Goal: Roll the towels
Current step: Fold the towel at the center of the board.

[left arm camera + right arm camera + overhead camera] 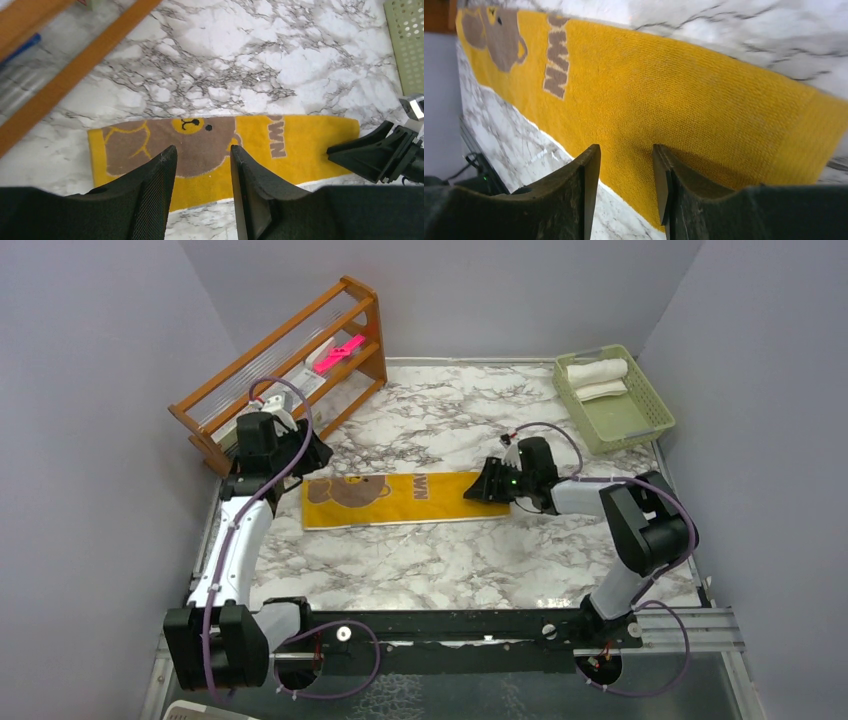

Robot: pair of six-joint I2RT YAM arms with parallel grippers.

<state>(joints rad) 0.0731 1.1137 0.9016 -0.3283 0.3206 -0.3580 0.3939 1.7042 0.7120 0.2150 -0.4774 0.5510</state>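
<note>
Yellow towel flat; right gripper low over its right end.

Between the left gripper and the right gripper the marble table lies open, only the flat yellow towel under both. A wooden rack stands just behind the left gripper, possibly touching its wrist; the top view is unclear. A green basket sits well beyond the right gripper, by the side wall.
</note>
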